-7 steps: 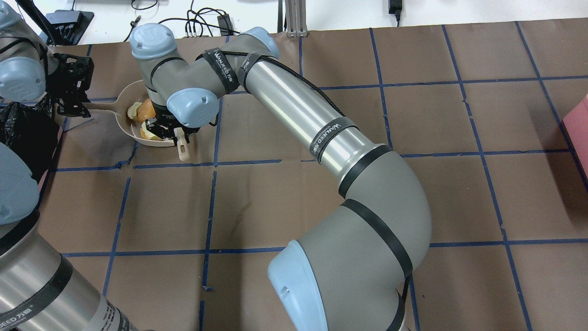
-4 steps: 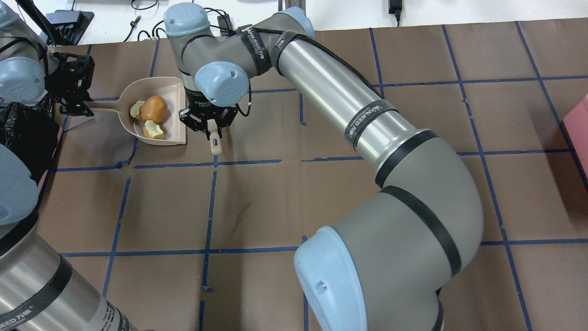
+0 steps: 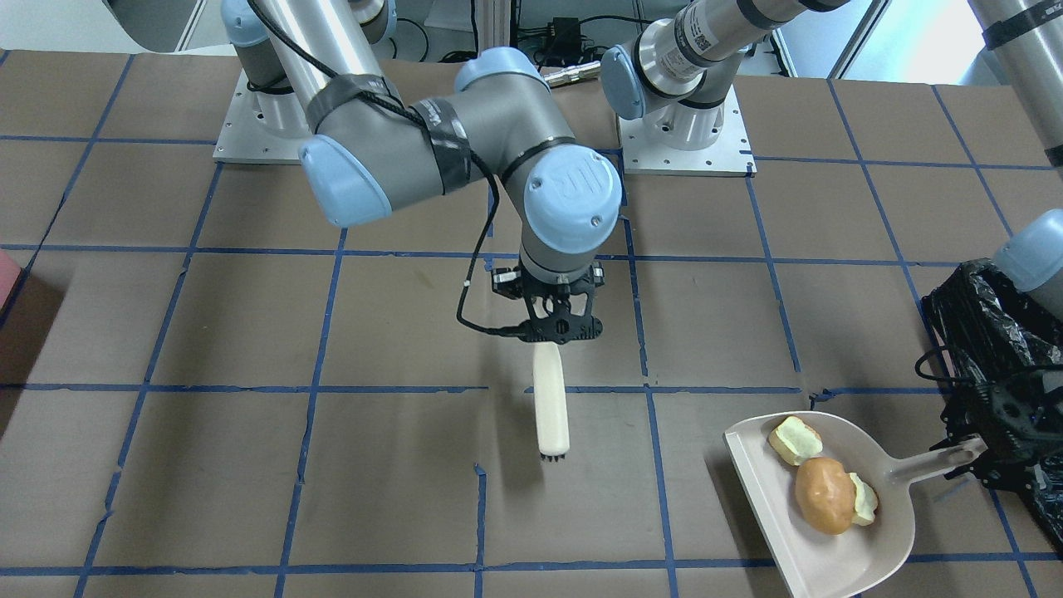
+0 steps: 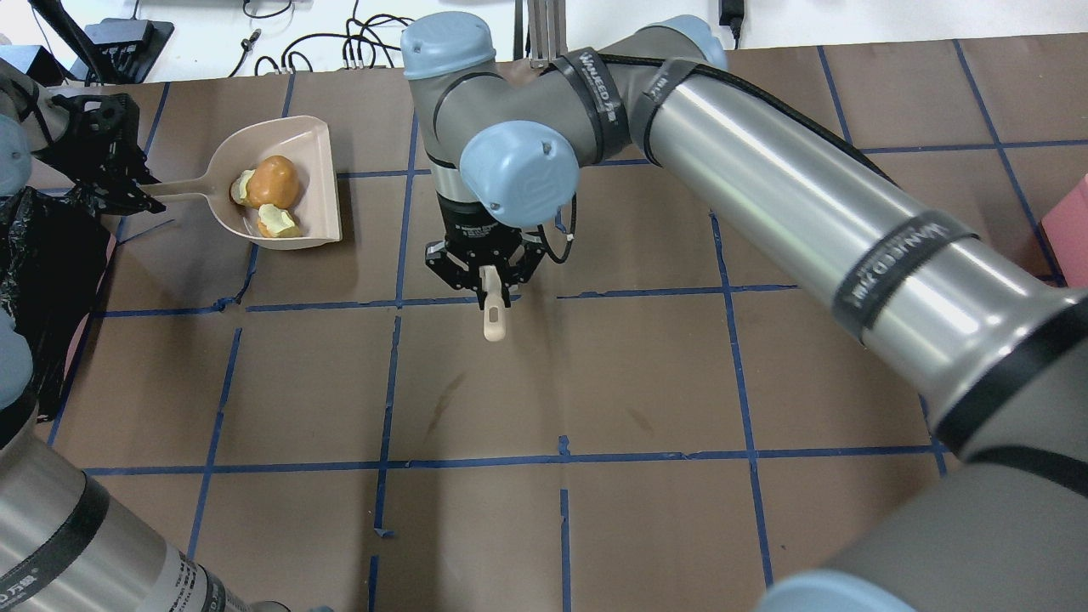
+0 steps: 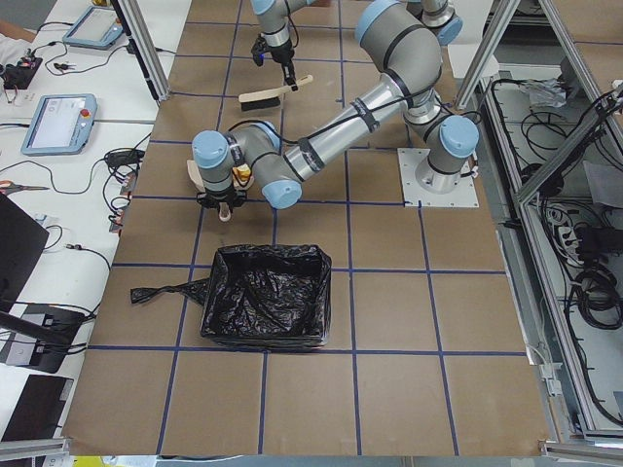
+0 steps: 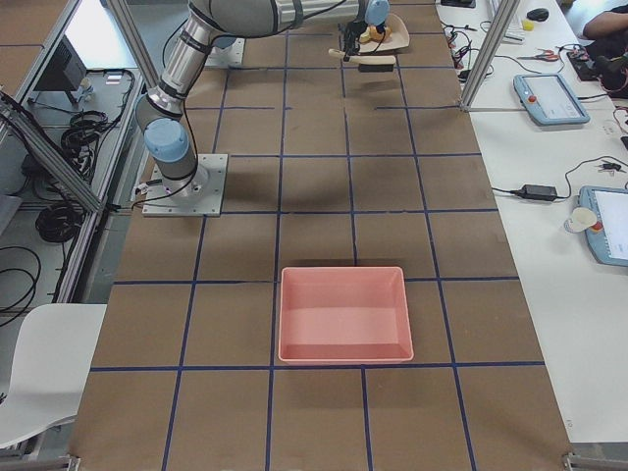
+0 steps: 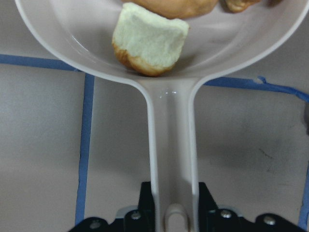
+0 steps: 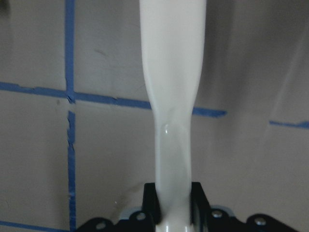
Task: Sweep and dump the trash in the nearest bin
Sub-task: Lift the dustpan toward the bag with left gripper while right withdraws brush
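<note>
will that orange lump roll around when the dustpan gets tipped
Probably yes: the orange lump is rounded and sits loose on the smooth floor of the dustpan, so it should roll toward the open lip. The pale chunks beside it are irregular and may slide or briefly block it. It looks solid, likely not fragile.

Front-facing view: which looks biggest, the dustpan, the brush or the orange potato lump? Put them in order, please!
1. Dustpan, clearly the largest.
2. Brush, longer than the lump but thinner.
3. Orange lump, shorter but fatter.
The last two cover a similar patch of the picture, so their order is unsure.
</note>
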You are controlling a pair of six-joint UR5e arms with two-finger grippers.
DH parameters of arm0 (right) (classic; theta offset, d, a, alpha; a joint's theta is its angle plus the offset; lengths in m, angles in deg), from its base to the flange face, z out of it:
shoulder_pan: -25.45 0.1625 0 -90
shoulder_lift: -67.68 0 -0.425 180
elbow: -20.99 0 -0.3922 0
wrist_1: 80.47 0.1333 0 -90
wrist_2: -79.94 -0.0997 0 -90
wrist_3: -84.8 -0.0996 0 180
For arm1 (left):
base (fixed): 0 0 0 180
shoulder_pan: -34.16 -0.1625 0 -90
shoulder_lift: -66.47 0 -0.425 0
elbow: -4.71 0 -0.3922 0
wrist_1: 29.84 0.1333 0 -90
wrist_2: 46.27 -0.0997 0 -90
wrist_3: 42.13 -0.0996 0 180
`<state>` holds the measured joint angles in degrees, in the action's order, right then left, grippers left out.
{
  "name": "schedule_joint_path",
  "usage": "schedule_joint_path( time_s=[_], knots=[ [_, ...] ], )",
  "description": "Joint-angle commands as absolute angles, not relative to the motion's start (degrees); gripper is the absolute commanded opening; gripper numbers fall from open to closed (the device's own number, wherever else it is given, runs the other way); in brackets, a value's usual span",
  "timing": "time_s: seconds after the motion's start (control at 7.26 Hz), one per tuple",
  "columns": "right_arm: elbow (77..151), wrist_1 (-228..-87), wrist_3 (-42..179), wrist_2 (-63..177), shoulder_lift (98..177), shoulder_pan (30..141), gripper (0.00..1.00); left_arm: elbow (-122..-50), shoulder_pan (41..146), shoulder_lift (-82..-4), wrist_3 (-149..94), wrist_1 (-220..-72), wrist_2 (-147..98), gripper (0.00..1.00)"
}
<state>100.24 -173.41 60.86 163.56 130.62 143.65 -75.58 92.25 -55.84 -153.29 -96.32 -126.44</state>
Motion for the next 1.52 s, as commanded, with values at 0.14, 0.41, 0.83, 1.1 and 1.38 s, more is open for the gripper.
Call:
schedule_joint_path(
  time_s=[0.14, 0.41, 0.83, 1.1, 1.38],
  knots=[
    [126.13, -187.29, 54.49, 166.07, 147.18, 145.23, 0.03, -75.36, 85.25, -49.48, -153.23, -104.00, -123.88, 0.05],
    [132.42, -197.06, 56.30, 166.08, 146.96, 146.83, 0.04, -74.39, 76.74, -44.30, -153.49, -112.93, -123.18, 0.05],
    [132.52, -197.54, 58.52, 166.25, 144.50, 146.48, 0.06, -73.95, 66.37, -38.74, -154.54, -115.81, -127.63, 0.05],
    [132.52, -197.28, 57.82, 166.34, 144.32, 146.48, 0.08, -72.11, 60.72, -39.08, -156.82, -112.49, -132.46, 0.05],
    [132.61, -197.63, 56.85, 166.16, 144.32, 145.95, 0.16, -72.10, 56.50, -40.84, -157.96, -105.66, -134.06, 0.06]
  ],
)
